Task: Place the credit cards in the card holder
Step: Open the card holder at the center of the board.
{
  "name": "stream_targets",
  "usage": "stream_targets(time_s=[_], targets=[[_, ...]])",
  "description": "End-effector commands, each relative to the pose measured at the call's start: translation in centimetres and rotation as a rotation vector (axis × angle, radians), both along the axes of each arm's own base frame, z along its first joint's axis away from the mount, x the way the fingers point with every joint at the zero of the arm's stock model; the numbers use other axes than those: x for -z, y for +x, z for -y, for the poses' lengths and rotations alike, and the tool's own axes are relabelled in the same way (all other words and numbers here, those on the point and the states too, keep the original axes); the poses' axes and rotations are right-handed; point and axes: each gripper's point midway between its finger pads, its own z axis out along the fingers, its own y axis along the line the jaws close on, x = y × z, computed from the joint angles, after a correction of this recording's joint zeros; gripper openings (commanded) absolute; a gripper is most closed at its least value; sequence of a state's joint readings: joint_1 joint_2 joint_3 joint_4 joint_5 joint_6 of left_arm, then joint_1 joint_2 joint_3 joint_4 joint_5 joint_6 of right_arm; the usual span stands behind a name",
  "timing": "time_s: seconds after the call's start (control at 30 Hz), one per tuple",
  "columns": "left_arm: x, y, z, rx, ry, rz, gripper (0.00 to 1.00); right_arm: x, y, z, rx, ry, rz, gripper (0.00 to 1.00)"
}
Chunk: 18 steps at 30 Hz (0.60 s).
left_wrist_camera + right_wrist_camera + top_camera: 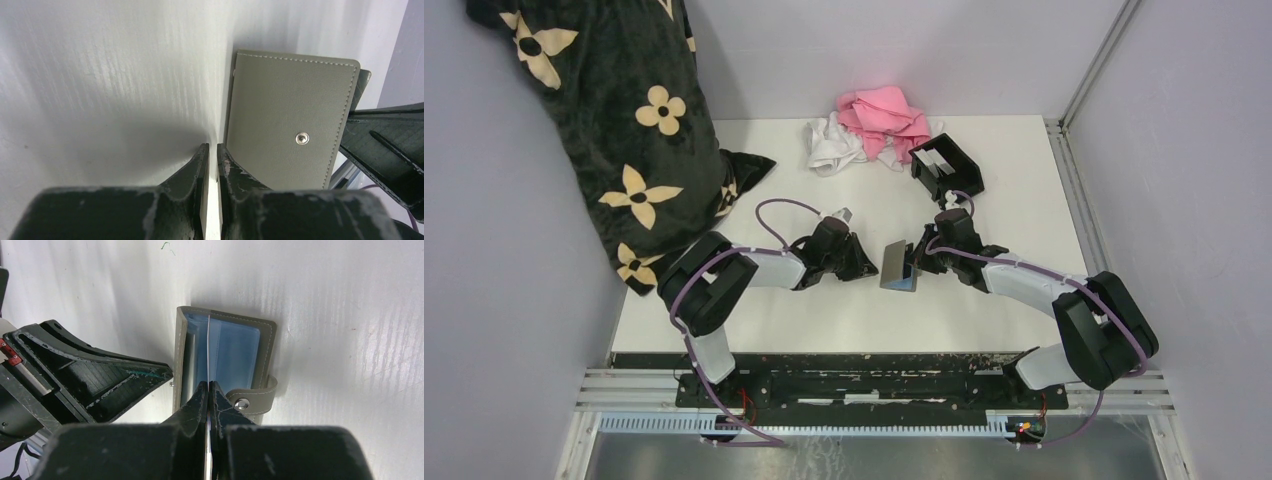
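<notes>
**At the desk's middle, both tools meet on a grey wallet**

Near the middle of the white desk (1024, 200) a grey wallet (897, 265) lies with its cover raised. It is opened a little, and its open side faces 3 o'clock, toward the right arm. The right tool (208, 386) reaches it from 3 o'clock. Its jaws are pressed tight on a thin white edge (207, 345) that rises among the blue pockets. Whether that edge is a card or a leaf of the wallet cannot be told. A strap (252, 400) with a snap hangs off the wallet's cover just beside this tool.

The left tool (211, 150) lies at 9 o'clock from the wallet, its tips just beside the grey outer cover, which carries a metal stud (302, 138). Its jaws are almost together, leaving a narrow slit with a pale strip showing in it. I cannot tell whether the strip is something held or just the desk, so this tool's grip is unclear.

A box, black and open-topped, sits at 1 o'clock from the wallet, toward the far edge of the desk. Something white shows inside it, too small to name. A pink cloth (882, 118) lies at 11 o'clock from the box, touching a white cloth (832, 147) on its 8 o'clock side. A black blanket (624, 120) with cream flowers hangs at 10 o'clock from the wallet.
</notes>
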<state>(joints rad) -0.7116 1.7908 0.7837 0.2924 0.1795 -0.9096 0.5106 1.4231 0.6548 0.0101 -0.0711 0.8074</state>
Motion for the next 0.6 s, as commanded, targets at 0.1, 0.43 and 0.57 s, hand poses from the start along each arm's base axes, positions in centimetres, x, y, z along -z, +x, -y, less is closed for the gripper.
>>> stream_targets(time_s=[0.1,0.43,0.57], targets=[[0.7,-1.1,0.7,0.083,0.01,-0.004,0.17,-0.7,0.2,-0.4,0.001,0.032,0.044,0.01],[0.8,-1.3,1.2,0.1,0.005,-0.013,0.15,0.0,-0.8,-0.1,0.005,0.05,0.036,0.01],[1.0,-1.4,1.4,0.106,0.006,-0.016,0.15,1.1,-1.3,-0.3,0.012,0.084,0.019,0.01]])
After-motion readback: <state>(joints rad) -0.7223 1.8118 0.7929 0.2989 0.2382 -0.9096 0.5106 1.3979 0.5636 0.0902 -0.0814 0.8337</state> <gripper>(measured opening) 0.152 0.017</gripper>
